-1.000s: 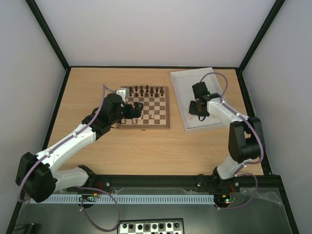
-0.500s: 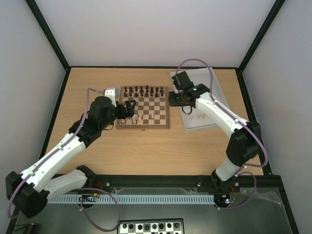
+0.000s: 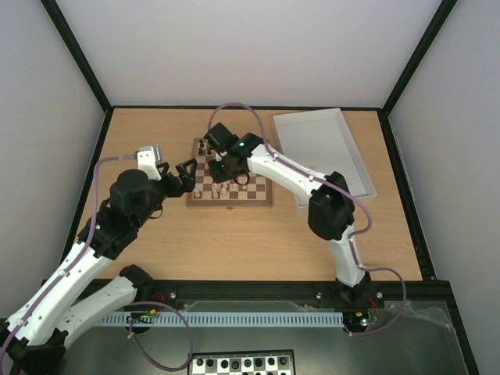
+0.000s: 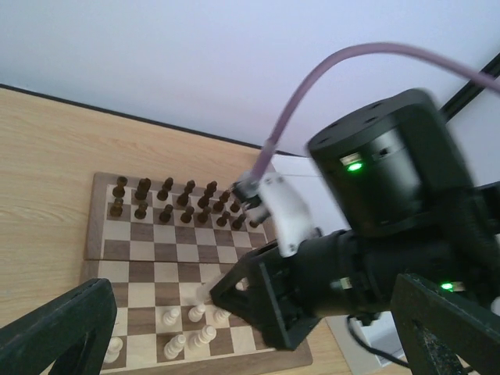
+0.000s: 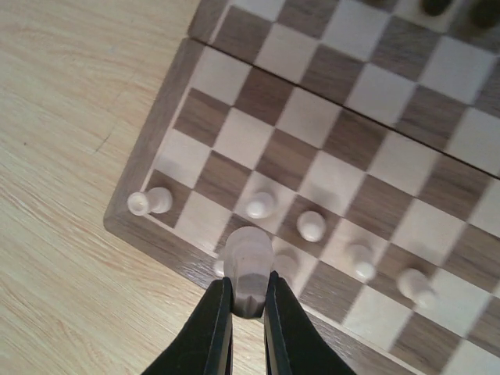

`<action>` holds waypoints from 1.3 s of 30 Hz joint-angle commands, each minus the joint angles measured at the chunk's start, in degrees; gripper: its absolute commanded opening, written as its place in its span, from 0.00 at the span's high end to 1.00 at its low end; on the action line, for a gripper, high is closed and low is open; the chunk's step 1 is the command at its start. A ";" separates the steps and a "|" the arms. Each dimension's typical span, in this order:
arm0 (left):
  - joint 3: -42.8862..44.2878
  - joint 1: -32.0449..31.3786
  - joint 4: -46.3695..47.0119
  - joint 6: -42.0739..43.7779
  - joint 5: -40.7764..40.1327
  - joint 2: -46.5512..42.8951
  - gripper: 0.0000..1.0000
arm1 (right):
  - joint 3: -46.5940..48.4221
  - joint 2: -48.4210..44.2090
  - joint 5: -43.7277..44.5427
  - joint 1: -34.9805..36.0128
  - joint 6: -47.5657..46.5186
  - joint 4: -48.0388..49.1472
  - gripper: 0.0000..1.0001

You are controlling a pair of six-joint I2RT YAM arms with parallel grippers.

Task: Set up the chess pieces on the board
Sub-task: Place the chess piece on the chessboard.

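Observation:
The wooden board point(image 3: 254, 186) lies mid-table, with dark pieces point(image 3: 205, 146) along its far rows. Several pale chess pieces point(image 5: 312, 226) stand on its near rows, and one point(image 5: 148, 202) stands at the near left corner square. My right gripper point(image 5: 248, 301) is shut on a pale chess piece point(image 5: 248, 262) and holds it well above the board. In the top view it point(image 3: 222, 169) hangs over the board's left half. My left gripper point(image 3: 186, 175) is open and empty, just left of the board; its fingers point(image 4: 55, 332) frame the board point(image 4: 148, 258).
A white tray point(image 3: 328, 148) stands to the right of the board, with nothing showing in it. A black-and-white checkered board point(image 3: 242, 363) lies below the arm bases. The right arm point(image 3: 289, 172) stretches across the board's right half.
My right gripper has swung from the white tray leftwards across the board to its near left part. My left arm has pulled back off the board to the left.

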 commanded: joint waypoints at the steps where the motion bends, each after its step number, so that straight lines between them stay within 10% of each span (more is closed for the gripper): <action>1: 1.12 0.30 -2.77 -0.30 -1.70 -2.99 0.00 | 6.94 4.32 -1.37 1.97 -1.05 -7.40 0.94; 39: -0.19 0.35 -4.57 0.76 -3.05 -6.77 0.00 | 18.79 20.02 1.44 7.18 -0.35 -13.30 0.93</action>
